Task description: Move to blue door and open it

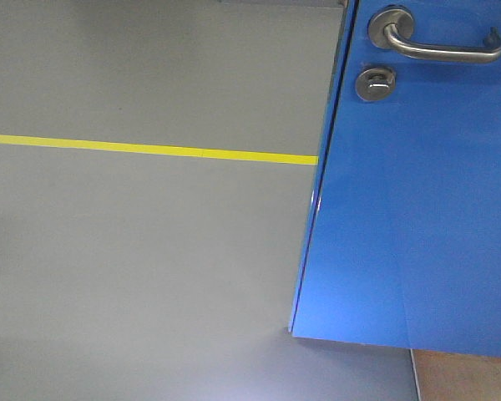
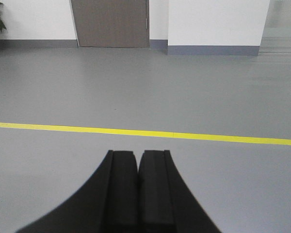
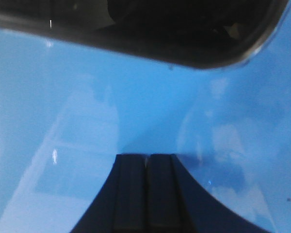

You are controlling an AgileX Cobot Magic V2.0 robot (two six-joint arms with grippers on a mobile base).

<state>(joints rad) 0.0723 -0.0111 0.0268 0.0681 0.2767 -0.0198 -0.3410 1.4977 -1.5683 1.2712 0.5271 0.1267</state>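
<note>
Both grippers closed, empty: right gripper [image 3: 147, 158] tips against the blue door [image 1: 417, 217]; left gripper [image 2: 138, 154] faces a yellow floor line [image 2: 145, 133] at 12 o'clock

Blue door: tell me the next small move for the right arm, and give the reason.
Probably keep pushing the right gripper forward against the blue door. Its jaws are shut and its tip sits at the glossy panel, apparently touching. In the front view the door stands ajar, with grey floor showing past its edge. The lever handle is untouched, so pushing looks enough. The left gripper is shut, facing open floor.
</note>
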